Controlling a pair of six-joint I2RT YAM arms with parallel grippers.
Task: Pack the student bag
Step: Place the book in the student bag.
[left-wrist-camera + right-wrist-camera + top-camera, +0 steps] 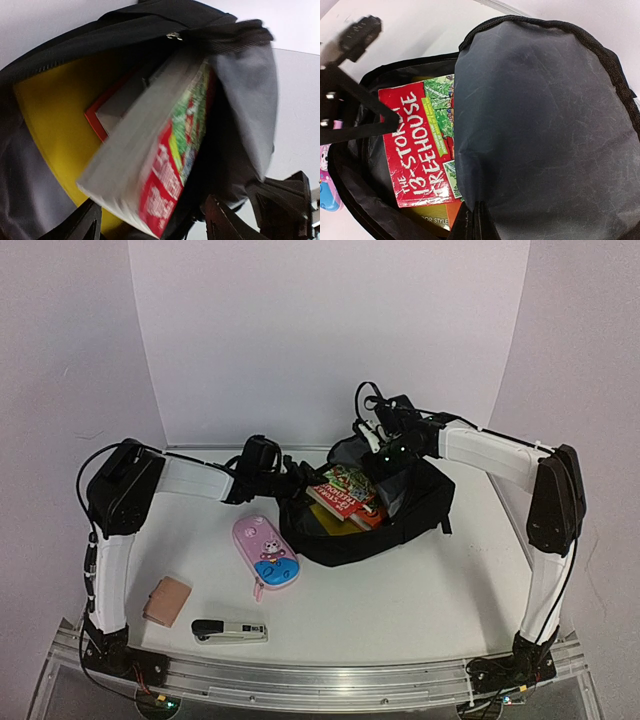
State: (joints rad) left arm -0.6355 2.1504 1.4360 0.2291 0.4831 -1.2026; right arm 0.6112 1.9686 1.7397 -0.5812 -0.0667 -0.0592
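While my right gripper (472, 220), clamped on grey flap (545, 125) of student bag (420, 512) mid-table, holds mouth agape from 1 o'clock, left gripper (151, 212) at 9 o'clock gapes wide, empty; Treehouse book (415, 145) lies inside.

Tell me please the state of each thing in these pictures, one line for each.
student bag, open, flap lifted
red book, inside the bag, on top
yellow book, inside the bag, underneath
pink pencil case, closed, outside the bag
stapler, closed
small tan wallet, closed
left hand, open at the bag's mouth
right hand, shut on the bag's flap
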